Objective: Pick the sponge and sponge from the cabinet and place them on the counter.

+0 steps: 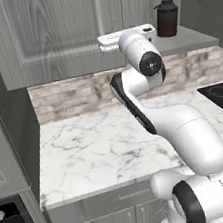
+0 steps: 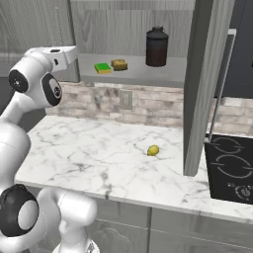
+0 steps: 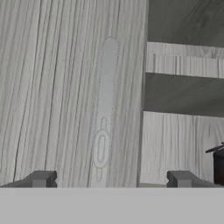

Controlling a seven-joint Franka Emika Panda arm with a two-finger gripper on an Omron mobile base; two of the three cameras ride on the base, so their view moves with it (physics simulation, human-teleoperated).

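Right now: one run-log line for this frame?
phase: approach | gripper: open, empty, facing cabinet | sponges: on shelf | counter: no sponge

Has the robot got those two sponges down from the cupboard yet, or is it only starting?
Only starting. The flat green sponge and the chunky yellow-brown sponge both sit on the grey wood-grain cabinet's pale shelf. The gripper is open and empty, facing a cabinet door. The white marble counter holds neither sponge, so both trips remain.
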